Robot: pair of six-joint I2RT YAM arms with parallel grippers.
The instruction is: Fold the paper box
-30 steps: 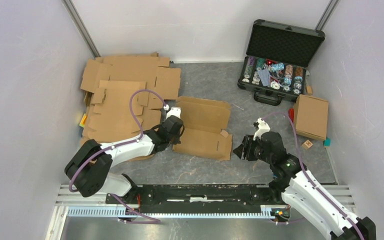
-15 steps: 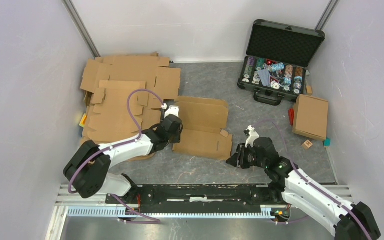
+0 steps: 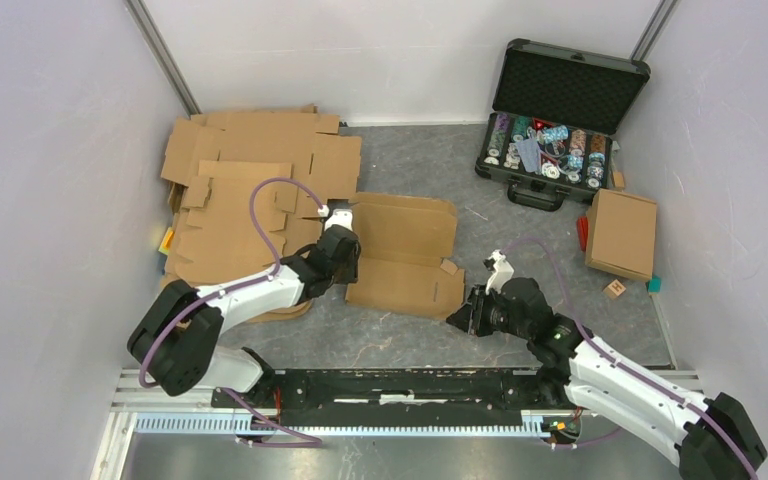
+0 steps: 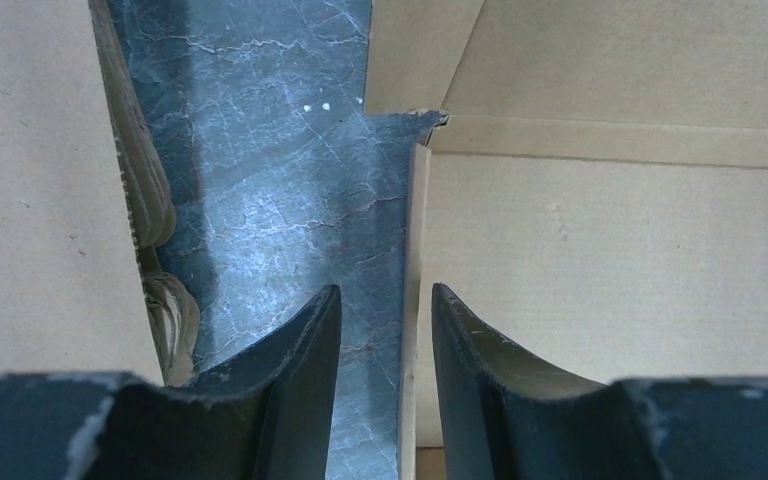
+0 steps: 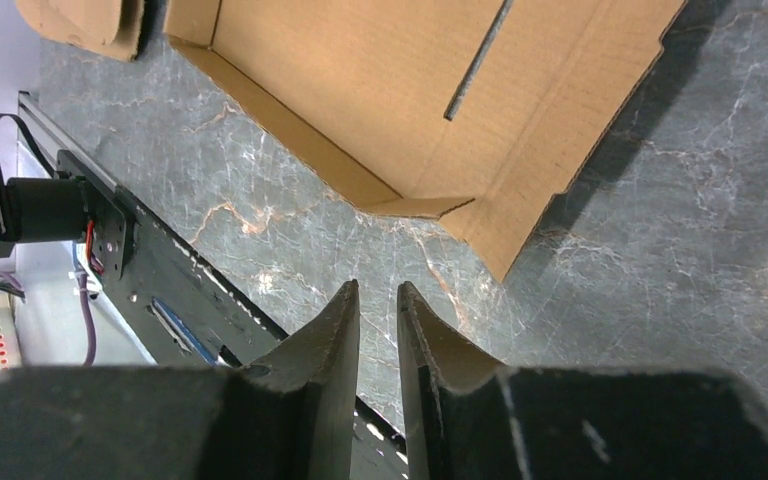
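1. Lying flat and mostly unfolded, the box (image 3: 410,235) is sitting on the table (image 3: 520,250) between my two arms, just beside a stack (image 3: 240,190) of spare blanks.
2. My left pincer (image 4: 385,295) is hovering at the box's left edge (image 4: 407,330), jaws standing moderately apart and gripping nothing. That thin edge is showing in the gap, nearer the right-hand finger; whether it is at finger height I cannot tell.
3. My right pincer (image 5: 378,288) is hanging over bare table just off the box's near corner (image 5: 520,200), jaws drawn to a narrow slit and holding nothing.
4. I am judging the cardboard light and thin, stiff across its panels but ready to bend along the scored creases. Pushed from one side alone, it is likely to slide on this smooth top.
5. I am reckoning the best hold is an edge pinch on a side flap near a crease, with the other pincer pinning the base. A hard squeeze risks denting the board.
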